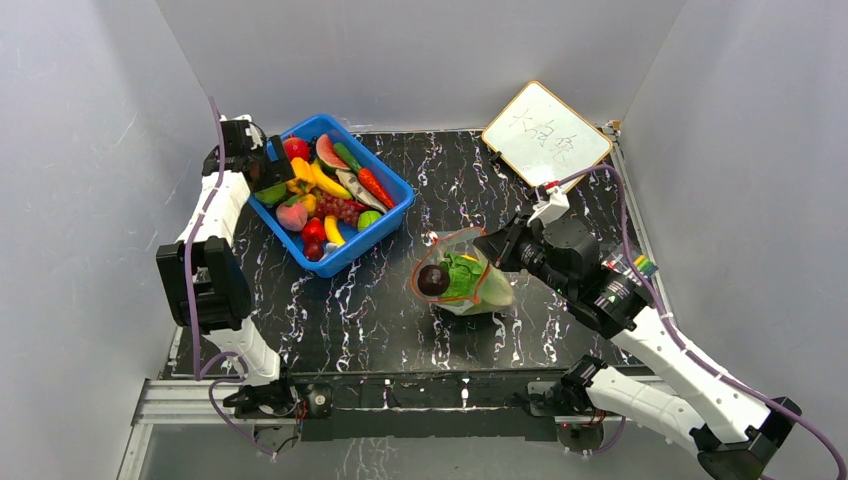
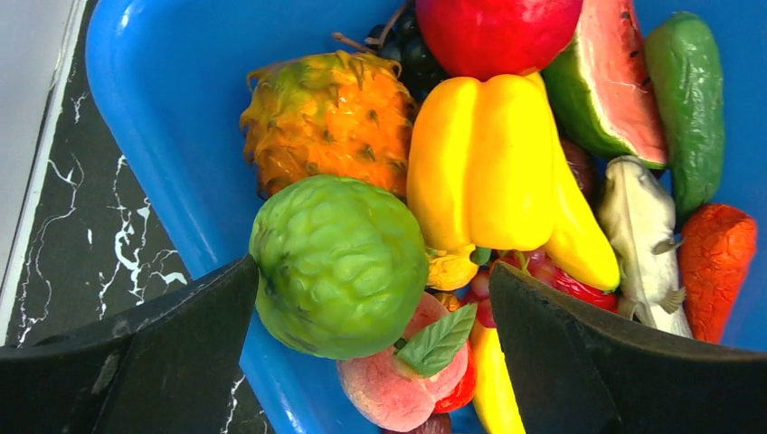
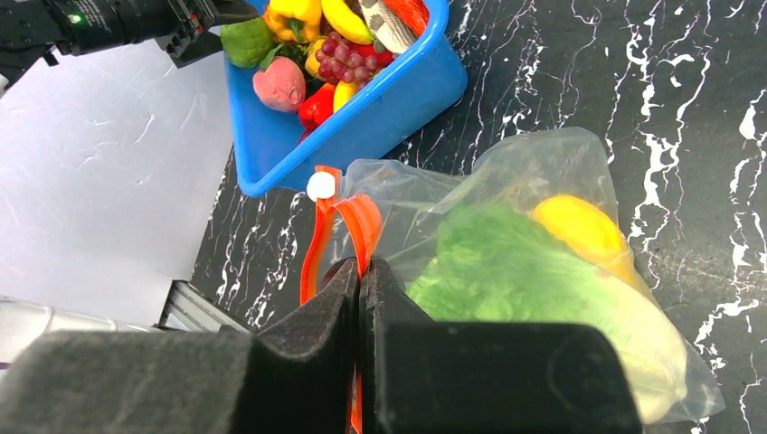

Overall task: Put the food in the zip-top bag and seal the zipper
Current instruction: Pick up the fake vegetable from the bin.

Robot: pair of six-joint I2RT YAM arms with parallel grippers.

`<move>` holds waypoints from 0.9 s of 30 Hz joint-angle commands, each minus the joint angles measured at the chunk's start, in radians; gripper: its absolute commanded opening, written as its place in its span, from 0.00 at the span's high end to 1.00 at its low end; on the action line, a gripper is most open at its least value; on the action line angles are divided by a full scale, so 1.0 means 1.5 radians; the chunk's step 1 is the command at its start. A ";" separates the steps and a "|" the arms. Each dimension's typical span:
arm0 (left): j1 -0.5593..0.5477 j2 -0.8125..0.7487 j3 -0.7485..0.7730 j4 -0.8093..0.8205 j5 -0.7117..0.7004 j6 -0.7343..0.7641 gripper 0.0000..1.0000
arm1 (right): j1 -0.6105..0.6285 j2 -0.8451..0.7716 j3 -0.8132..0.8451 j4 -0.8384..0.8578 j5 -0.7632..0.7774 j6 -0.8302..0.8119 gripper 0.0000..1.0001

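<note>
The black white-veined table carries a blue plastic bin heaped with glossy toy food, directly beneath the left gripper. Its jaws stand wide apart and empty, straddling a green knobbly round fruit, likely the next pick. The clear soft zip-top bag lies just ahead of the right gripper, whose jaws are closed tight on the bag's thin red-orange zipper strip, seemingly holding the mouth up and facing the bin for loading. Inside it sit green lettuce, a yellow piece and a dark plum. The zipper looks unsealed.
</note>
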 commanded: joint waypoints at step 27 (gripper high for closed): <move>0.002 -0.058 0.011 -0.036 0.001 0.035 0.52 | 0.001 -0.069 0.010 0.025 0.034 0.016 1.00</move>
